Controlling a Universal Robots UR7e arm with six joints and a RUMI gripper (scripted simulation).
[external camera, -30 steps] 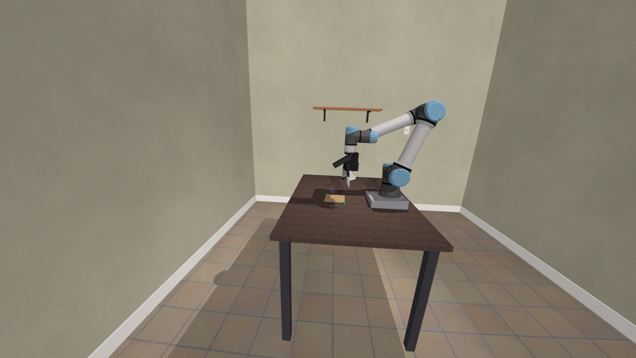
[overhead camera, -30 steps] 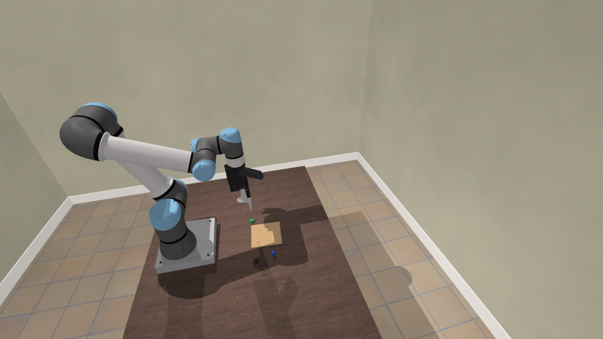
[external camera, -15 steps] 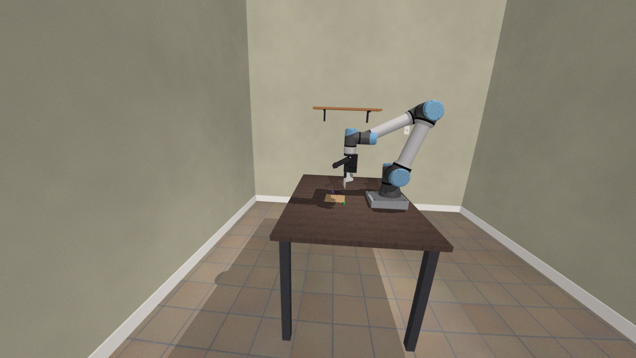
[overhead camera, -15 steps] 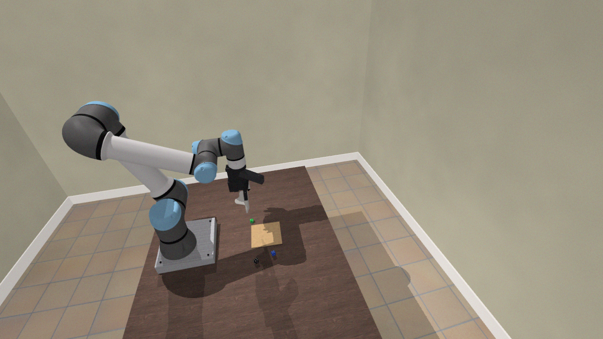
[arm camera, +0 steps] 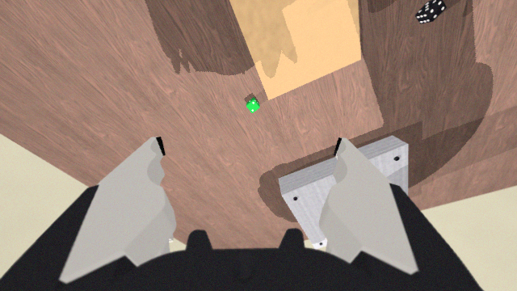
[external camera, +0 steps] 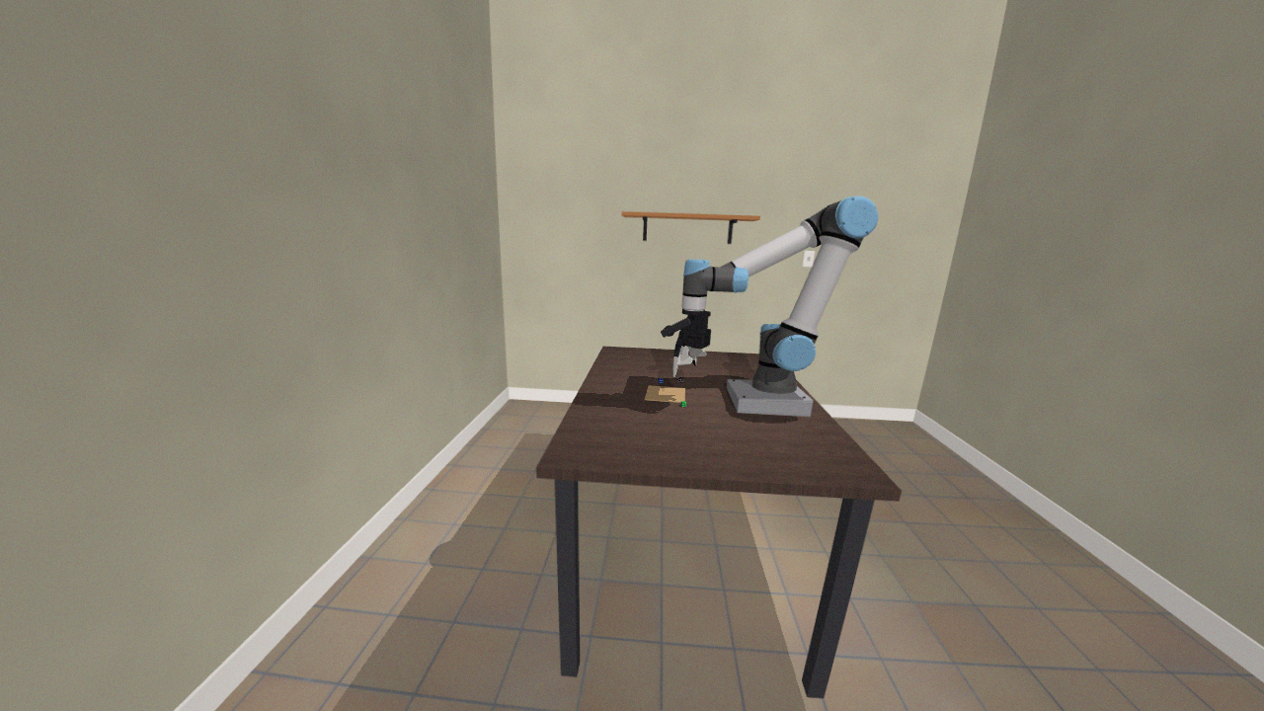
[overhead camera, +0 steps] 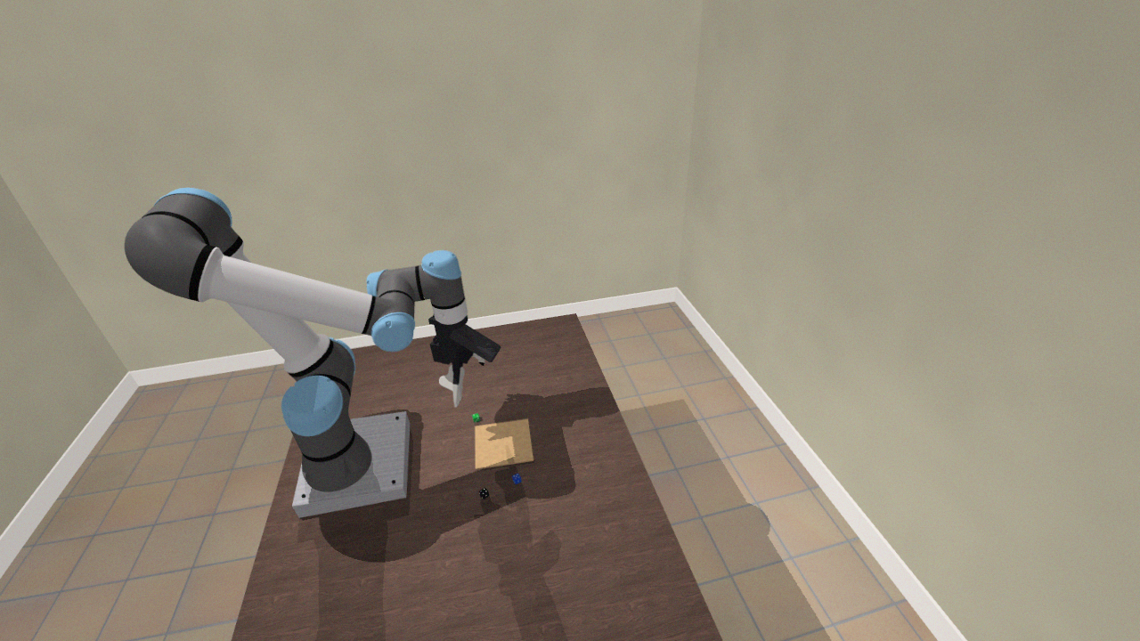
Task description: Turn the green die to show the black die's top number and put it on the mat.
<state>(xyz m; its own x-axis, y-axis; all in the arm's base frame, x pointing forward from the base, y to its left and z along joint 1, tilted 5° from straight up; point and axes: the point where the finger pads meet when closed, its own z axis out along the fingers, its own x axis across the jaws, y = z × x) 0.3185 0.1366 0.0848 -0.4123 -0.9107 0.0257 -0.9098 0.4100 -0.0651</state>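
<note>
The green die (overhead camera: 476,417) (external camera: 683,404) (arm camera: 253,105) lies on the table just off a corner of the tan mat (overhead camera: 503,443) (external camera: 665,393) (arm camera: 323,48). The black die (overhead camera: 484,493) (arm camera: 430,10) lies on the table past the opposite side of the mat. A blue die (overhead camera: 517,479) lies near it. My gripper (overhead camera: 456,390) (external camera: 678,362) (arm camera: 251,138) is open and empty. It hangs above the table, short of the green die. In the wrist view the green die sits ahead, between the lines of the two fingers.
The arm's grey base plate (overhead camera: 390,462) (external camera: 768,402) (arm camera: 307,182) stands on the dark wooden table (overhead camera: 557,557) (external camera: 707,450) beside the mat. A wall shelf (external camera: 689,215) hangs behind the table.
</note>
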